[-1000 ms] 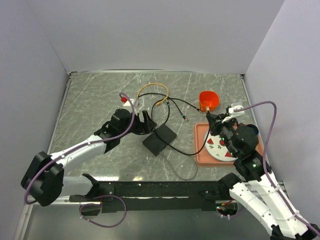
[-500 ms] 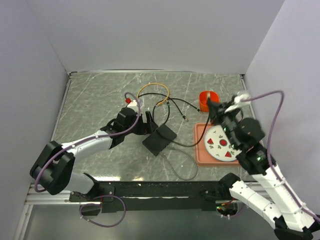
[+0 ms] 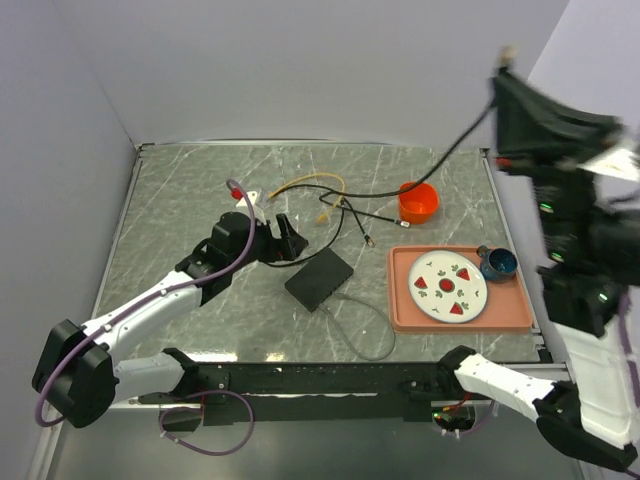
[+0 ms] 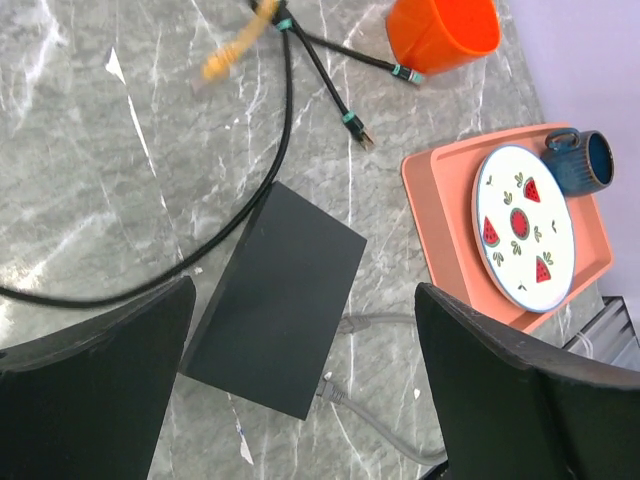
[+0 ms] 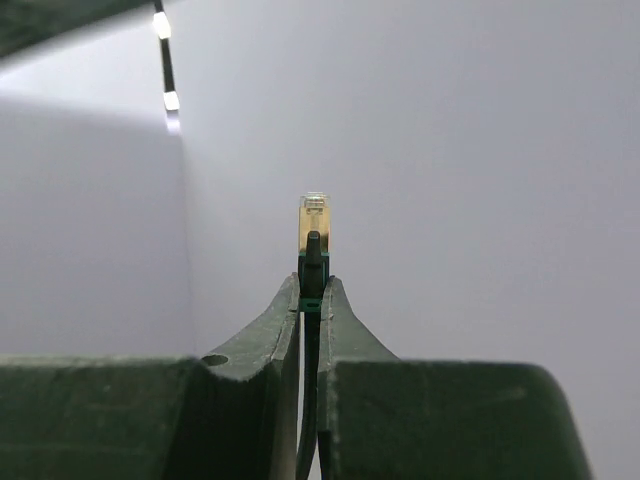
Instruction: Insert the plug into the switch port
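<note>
Item: plug, clear-tipped, on black cable. It was pinched in the closed right gripper, high above the tabletop. Switch lay flat mid-tabletop beneath the wide-spread left gripper. Step judged: carrying. Next move probably called for lowering the plug, squaring it to a port and bracing the switch.

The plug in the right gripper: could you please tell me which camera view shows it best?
The right wrist view: the plug sits centred and close, clear tip upright, pinched in the right gripper. In the top view it is only a tiny pale speck held high above the table. The left wrist view does not show it.
</note>
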